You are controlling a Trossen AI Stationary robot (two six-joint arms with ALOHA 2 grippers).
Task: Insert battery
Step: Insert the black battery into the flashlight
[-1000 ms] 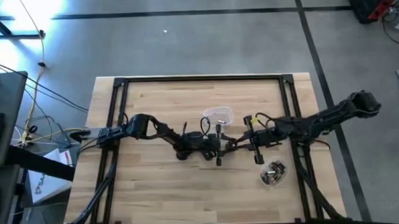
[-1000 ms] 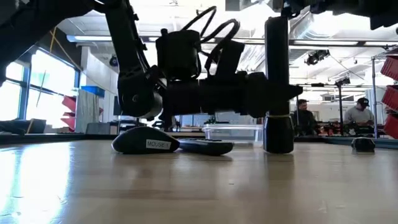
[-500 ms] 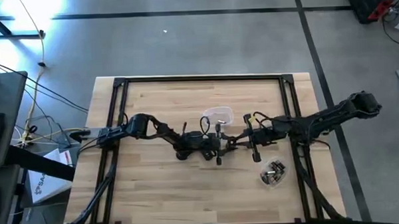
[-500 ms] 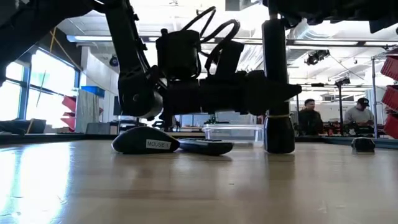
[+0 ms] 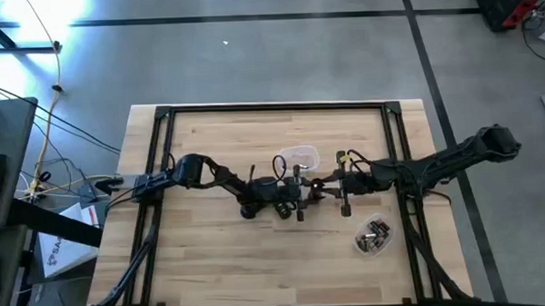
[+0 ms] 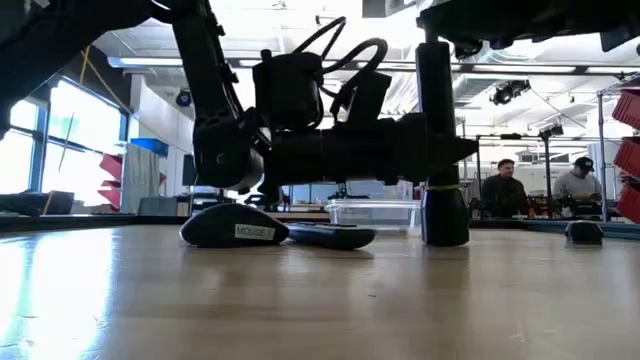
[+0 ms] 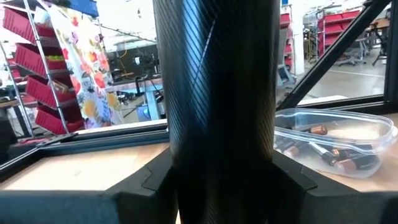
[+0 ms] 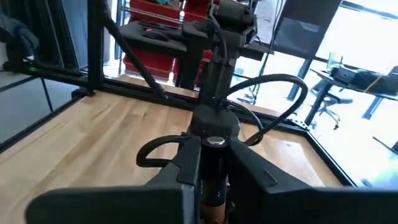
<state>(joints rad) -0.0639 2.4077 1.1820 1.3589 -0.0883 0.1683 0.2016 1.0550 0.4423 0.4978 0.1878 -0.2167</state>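
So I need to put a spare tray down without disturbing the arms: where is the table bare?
Bare wood lies along the table's near edge, left of the battery container, and along the far strip left of the clear tub. The centre is crowded: left gripper and right gripper meet there over the mouse.

Wooden table (image 5: 212,255) with black frame, red storage bins (image 7: 37,93) on shelving, two seated people (image 6: 500,190) in background
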